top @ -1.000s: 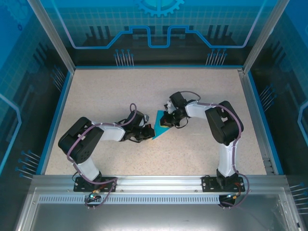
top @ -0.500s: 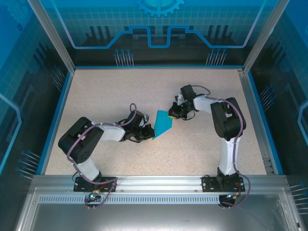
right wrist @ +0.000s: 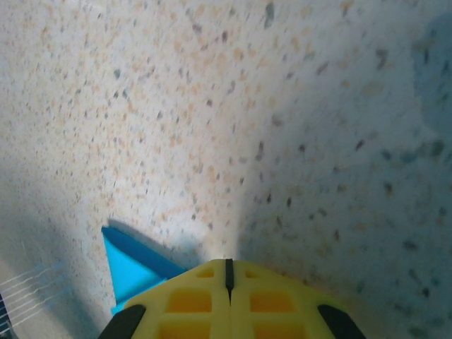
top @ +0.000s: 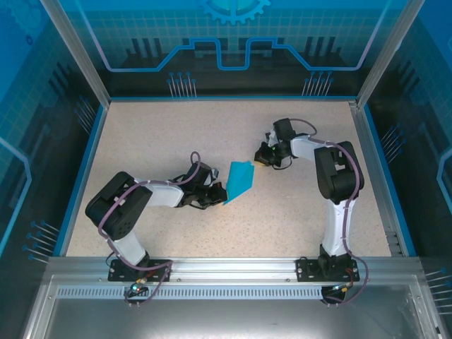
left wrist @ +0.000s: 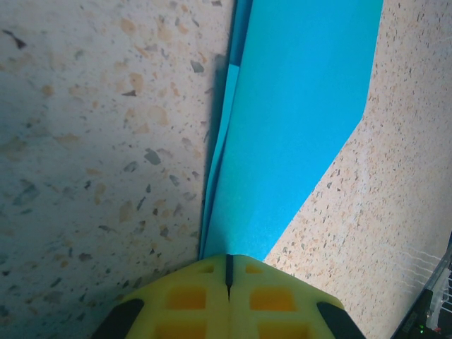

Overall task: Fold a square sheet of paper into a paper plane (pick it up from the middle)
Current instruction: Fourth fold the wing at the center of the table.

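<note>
- The square sheet of paper [top: 240, 180], already folded into a narrow pointed shape with layered edges, lies flat on the table [top: 155, 141] between the two grippers
- Left gripper [top: 214, 198]: fingers pressed together, with the sheet's narrow tip running right up to and under the fingertips in the left wrist view; I cannot tell whether the tip is nipped between them or only pinned to the table
- From that gripper the sheet fans out straight ahead, its long crease leading away from the finger seam and its wide end farthest off
- Right gripper [top: 263, 158]: fingers pressed together and holding nothing, just beside the sheet's far corner and apart from it; in its own view that corner [right wrist: 131, 265] sits low and to the left of the fingertips
- The step in hand looks like setting up or flattening the next lengthwise fold, with the left gripper as the anchor
- To do it well, hold the left fingertips firmly on the tip so the sheet cannot pivot
- Bring the right gripper low over the corner beside it and sweep along the crease, working away from the anchored tip
- Press lightly and evenly; a hard push toward the left gripper would likely buckle thin paper
- Watch the stacked layers on the crease side, since they could slide apart and spoil the symmetry
</note>
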Controlling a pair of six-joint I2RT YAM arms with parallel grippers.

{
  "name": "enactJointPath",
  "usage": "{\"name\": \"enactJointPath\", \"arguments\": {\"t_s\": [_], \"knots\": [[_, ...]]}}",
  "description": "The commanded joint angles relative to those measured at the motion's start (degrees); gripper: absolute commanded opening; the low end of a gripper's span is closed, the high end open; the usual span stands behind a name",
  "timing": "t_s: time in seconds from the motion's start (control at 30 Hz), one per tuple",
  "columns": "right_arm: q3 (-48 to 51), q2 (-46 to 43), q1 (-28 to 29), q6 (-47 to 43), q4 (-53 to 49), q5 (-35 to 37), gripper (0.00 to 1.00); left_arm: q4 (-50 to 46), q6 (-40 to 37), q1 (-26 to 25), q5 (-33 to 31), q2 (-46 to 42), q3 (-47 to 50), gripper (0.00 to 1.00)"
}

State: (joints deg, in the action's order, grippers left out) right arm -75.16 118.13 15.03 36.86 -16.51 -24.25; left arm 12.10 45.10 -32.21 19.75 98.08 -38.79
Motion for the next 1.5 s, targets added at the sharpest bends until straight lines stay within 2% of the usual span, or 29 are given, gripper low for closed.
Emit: {"name": "enactJointPath", "arguments": {"t_s": [0.0,0.17,0.3,0.57,0.73,1.1,1.33,1.47], "knots": [[4.37,-7.00,3.59,-1.79,2.39,-2.32,0.04,-9.44,-0.63,-0.33,-0.37,1.45,1.48,0.00],[10.01,-10.26,9.39,-1.12,4.29,-2.93,0.04,-9.57,-0.52,-0.36,-0.15,1.71,1.17,0.00],[10.20,-8.35,13.15,-0.78,4.45,-4.39,0.04,-9.68,-0.45,-0.39,-0.05,1.76,1.01,0.00],[6.95,-3.43,14.35,-2.24,2.39,-4.71,0.04,-10.10,-0.31,-0.35,0.03,1.94,0.95,0.00],[4.69,-0.41,12.05,-4.58,0.09,-4.05,0.04,-10.46,0.23,-0.39,0.00,1.93,0.96,0.00],[0.15,3.20,2.14,-4.61,-1.56,-1.32,0.04,-10.35,1.41,-0.33,0.34,1.96,1.92,0.00],[-5.32,4.49,-1.33,-3.91,-5.00,2.87,0.05,-10.92,0.54,-0.31,0.77,1.92,1.53,0.00],[-5.96,1.54,-1.43,-3.23,-5.71,1.93,0.06,-10.72,0.13,-0.48,1.08,1.07,0.10,0.00]]}}
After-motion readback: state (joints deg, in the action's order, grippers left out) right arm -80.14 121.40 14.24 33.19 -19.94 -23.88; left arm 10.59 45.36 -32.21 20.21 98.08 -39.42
